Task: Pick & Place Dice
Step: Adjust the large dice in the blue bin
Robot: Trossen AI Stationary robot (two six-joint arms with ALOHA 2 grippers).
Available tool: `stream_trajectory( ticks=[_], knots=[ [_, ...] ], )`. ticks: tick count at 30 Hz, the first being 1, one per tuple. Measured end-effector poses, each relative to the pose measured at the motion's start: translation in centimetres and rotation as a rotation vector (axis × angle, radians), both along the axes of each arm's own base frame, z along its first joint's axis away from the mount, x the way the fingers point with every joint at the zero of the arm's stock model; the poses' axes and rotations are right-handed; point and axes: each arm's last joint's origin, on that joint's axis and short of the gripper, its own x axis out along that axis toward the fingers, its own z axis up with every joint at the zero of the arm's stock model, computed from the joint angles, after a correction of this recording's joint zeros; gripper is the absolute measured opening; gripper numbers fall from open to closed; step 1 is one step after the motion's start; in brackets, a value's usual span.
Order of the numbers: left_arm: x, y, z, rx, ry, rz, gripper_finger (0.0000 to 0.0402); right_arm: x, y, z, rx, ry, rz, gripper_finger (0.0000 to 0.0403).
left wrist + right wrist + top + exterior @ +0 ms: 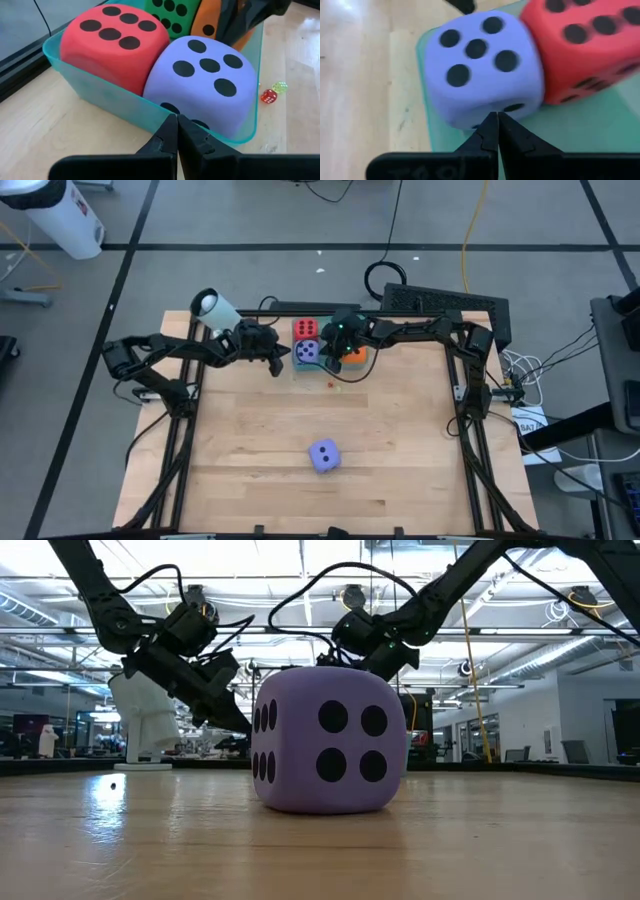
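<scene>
red soft pip cube (pixel 304 329), purple-blue cube (pixel 308 351), green cube (pixel 172 17) and orange cube (pixel 355 356) sit in translucent teal tray (pixel 105 97) at table's far edge. second purple-blue cube (pixel 324 455) lies alone, table centre. left gripper (pixel 276 363) beside tray, fingers pressed together, empty. right gripper (pixel 494 122) over tray, fingers likewise closed, empty.

Dark jointed arms (pixel 180 352), black cables (pixel 320 585)
</scene>
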Motion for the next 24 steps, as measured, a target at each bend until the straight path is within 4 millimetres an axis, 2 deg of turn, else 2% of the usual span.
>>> stream_trajectory(
  ticks=[5,9,14,17,21,24],
  knots=[
    [0.0,0.0,0.0,0.009,0.007,0.017,0.001,-0.3,0.2,1.8,-0.178,0.019,-0.082,0.0],
    [-0.2,0.3,-0.1,0.039,0.039,0.096,0.0003,-0.4,-0.3,2.2,-0.267,0.025,-0.136,0.0],
    [-0.9,1.3,-0.1,0.051,0.043,0.193,0.0004,-1.2,-3.0,1.5,-0.262,0.019,-0.203,0.0],
    [-1.2,2.0,0.0,0.009,0.021,0.175,0.0003,-1.6,-4.4,1.1,-0.215,-0.032,-0.19,0.0],
    [-0.6,3.1,0.0,-0.052,-0.021,0.083,0.0002,-1.8,-5.7,0.2,-0.118,-0.108,-0.135,0.0],
    [0.5,3.6,-0.5,-0.08,-0.014,0.04,0.0004,-1.6,-6.0,-0.4,-0.114,-0.122,-0.128,0.0]
  ],
)
